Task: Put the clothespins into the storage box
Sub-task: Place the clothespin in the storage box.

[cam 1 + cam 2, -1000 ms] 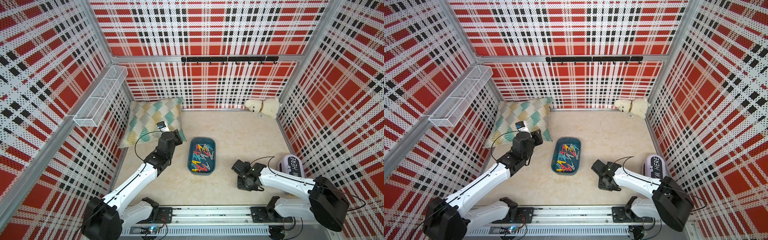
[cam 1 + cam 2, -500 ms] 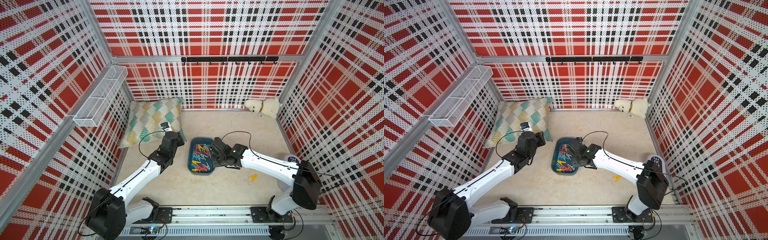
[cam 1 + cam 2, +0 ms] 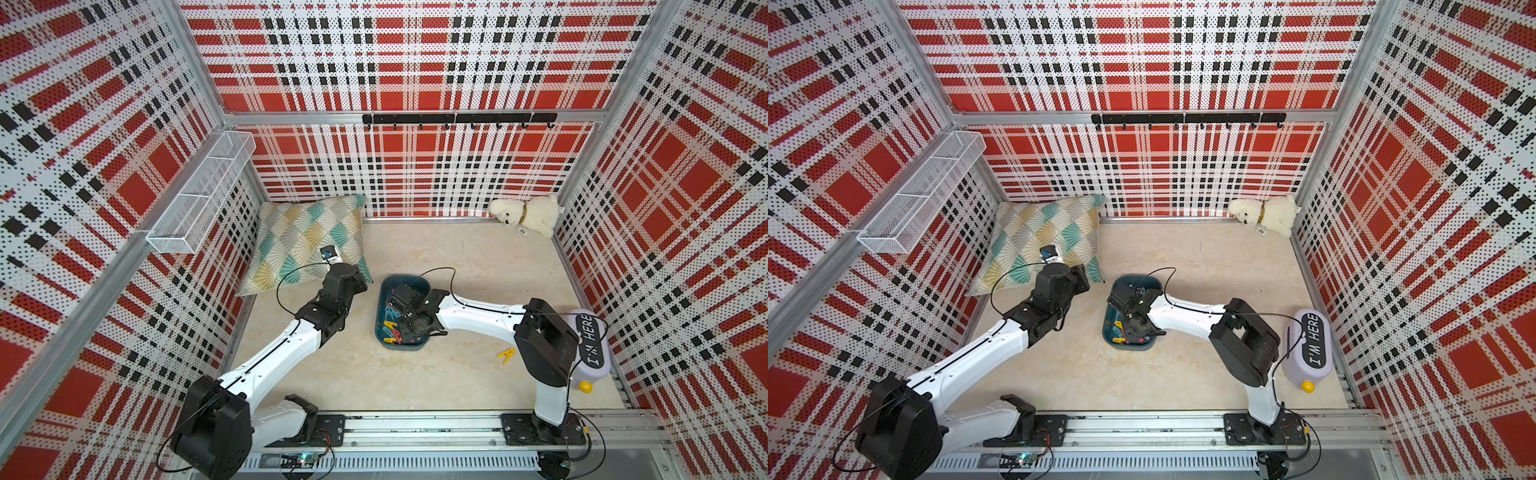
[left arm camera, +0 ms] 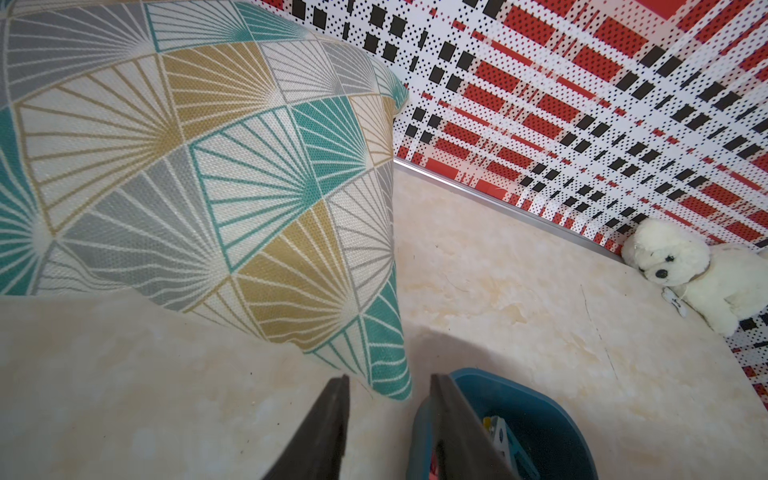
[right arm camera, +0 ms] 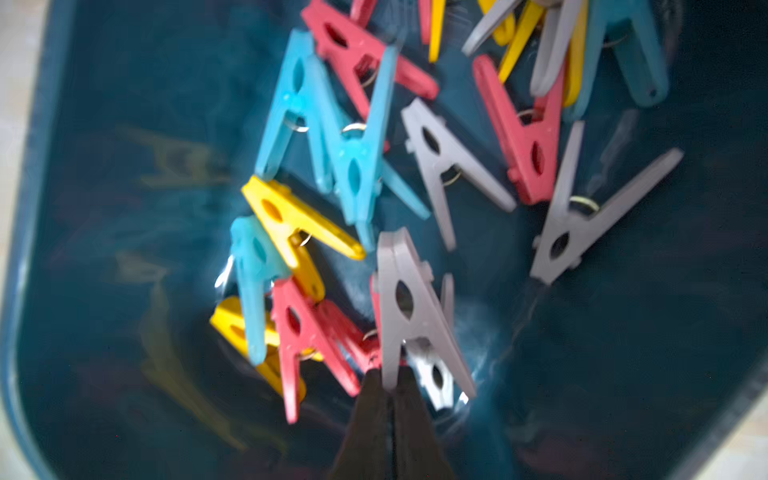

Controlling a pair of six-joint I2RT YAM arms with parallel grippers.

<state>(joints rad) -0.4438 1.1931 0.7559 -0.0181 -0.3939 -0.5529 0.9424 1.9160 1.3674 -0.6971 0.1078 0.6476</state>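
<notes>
The storage box is a dark teal tray in mid-floor, holding several red, yellow, light blue and grey clothespins. My right gripper hangs over the box, shut on one leg of a grey clothespin above the pile. One yellow clothespin lies on the floor right of the box, beside the right arm. My left gripper is open and empty, between the pillow's corner and the box's far left end.
A patterned pillow leans in the back left corner. A white plush dog sits back right. A lavender "I'M HERE" container lies by the right wall. A white wire basket hangs on the left wall.
My right arm swung from the floor at the front right to over the box with a grey clothespin. The yellow clothespin on the floor is now uncovered. My left arm shifted slightly.
</notes>
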